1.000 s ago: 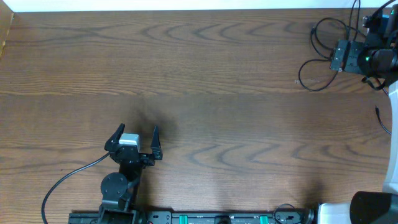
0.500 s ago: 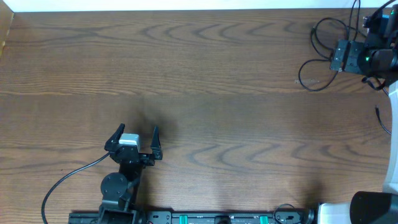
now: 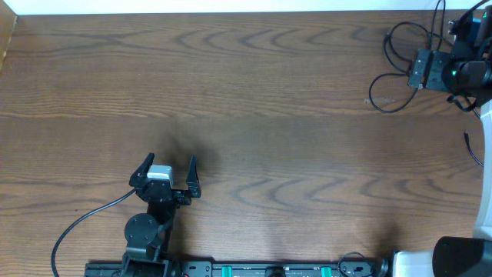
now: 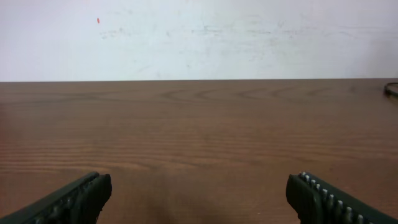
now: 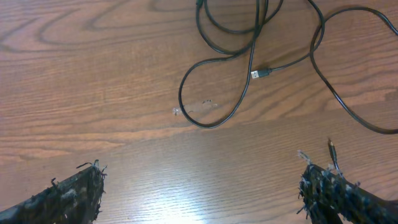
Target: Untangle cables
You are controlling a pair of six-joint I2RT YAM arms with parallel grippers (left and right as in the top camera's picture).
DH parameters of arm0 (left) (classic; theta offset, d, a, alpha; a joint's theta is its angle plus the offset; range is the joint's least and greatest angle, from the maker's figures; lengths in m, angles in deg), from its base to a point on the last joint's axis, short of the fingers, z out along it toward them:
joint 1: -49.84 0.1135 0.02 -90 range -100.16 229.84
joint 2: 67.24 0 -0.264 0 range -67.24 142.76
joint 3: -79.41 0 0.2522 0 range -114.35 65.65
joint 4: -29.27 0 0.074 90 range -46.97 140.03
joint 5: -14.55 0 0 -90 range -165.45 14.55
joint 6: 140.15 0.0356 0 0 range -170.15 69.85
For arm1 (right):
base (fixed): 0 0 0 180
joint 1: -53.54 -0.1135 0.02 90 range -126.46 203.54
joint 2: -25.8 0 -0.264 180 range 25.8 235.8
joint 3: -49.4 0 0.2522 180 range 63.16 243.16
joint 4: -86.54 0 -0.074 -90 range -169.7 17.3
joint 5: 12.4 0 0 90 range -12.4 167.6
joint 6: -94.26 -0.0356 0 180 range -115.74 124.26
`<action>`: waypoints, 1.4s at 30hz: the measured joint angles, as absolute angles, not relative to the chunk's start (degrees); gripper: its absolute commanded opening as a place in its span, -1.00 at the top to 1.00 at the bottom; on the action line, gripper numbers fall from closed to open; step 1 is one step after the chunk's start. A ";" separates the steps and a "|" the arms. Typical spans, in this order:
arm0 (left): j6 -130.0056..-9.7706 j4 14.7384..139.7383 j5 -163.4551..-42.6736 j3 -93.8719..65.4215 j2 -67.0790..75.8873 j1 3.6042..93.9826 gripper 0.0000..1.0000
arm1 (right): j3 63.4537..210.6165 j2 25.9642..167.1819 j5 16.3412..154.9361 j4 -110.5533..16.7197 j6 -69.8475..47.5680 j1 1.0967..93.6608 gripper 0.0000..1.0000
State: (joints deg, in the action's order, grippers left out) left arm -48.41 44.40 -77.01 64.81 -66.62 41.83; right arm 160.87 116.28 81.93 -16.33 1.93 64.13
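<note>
Thin black cables (image 3: 371, 95) lie in loose overlapping loops at the table's far right. In the right wrist view the cables (image 5: 251, 62) curl across the top, with a small plug end (image 5: 260, 73) lying between two strands. My right gripper (image 5: 200, 173) hovers open just short of these loops, nothing between its fingers. Seen from overhead, the right arm (image 3: 453, 73) covers part of the bundle. My left gripper (image 3: 171, 165) stands open at the near left, far from the cables. In its own view the left gripper (image 4: 199, 186) faces bare wood.
Another short black cable piece (image 3: 473, 150) shows at the right edge. The left arm's own thick wire (image 3: 77, 223) trails off to the near left. A white wall (image 4: 199, 37) runs behind the table's far edge. The arms' base rail (image 3: 231, 269) lines the near edge.
</note>
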 measured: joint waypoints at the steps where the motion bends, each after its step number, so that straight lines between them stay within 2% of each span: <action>1: -48.44 44.42 -77.01 64.83 -66.62 41.83 -0.89 | 160.87 116.28 81.93 -16.33 1.91 64.13 -0.99; 18: -48.41 44.42 -77.01 64.83 -66.62 41.83 -0.89 | 160.87 116.28 81.89 -16.26 1.93 64.11 -0.99; 19: -48.41 44.42 -76.99 64.83 -66.62 41.83 -0.89 | 160.87 116.28 81.87 -16.28 1.91 64.13 -0.47; 20: -48.41 44.42 -77.01 64.81 -66.62 41.83 -0.89 | 160.87 116.28 81.76 -16.33 1.91 64.13 -0.41; 21: -48.41 44.40 -77.01 64.83 -66.62 41.83 -0.89 | 160.85 116.28 81.65 -16.66 1.97 64.11 -0.55; 22: -48.41 44.42 -77.01 64.83 -66.62 41.83 -0.89 | 160.85 116.28 81.56 -17.53 1.76 64.13 -0.99; 30: -48.41 44.40 -76.99 64.83 -66.62 41.83 -0.90 | 160.67 113.89 81.13 -25.46 -4.82 62.60 -0.99; 34: -48.41 44.49 -76.99 64.77 -66.62 41.83 -0.89 | 156.50 109.92 81.08 -35.37 -5.81 60.46 -0.99; 36: -48.41 44.55 -76.99 64.72 -66.62 41.83 -0.89 | 149.70 106.38 80.99 -45.68 -6.00 59.54 -0.99; 38: -48.41 44.60 -76.97 64.63 -66.62 41.83 -0.90 | 141.13 102.29 80.99 -55.26 -6.05 58.51 -0.99; 41: -48.41 44.88 -76.81 64.46 -66.62 41.83 -0.89 | 124.65 95.36 80.97 -76.92 -6.16 57.03 -0.99; 42: -48.41 44.97 -76.77 64.39 -66.62 41.83 -0.89 | 115.01 90.94 81.06 -85.46 -6.24 56.33 -0.99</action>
State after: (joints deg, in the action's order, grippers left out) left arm -48.41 44.97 -76.77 64.39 -66.62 41.83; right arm 115.01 90.94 81.06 -85.46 -6.24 56.33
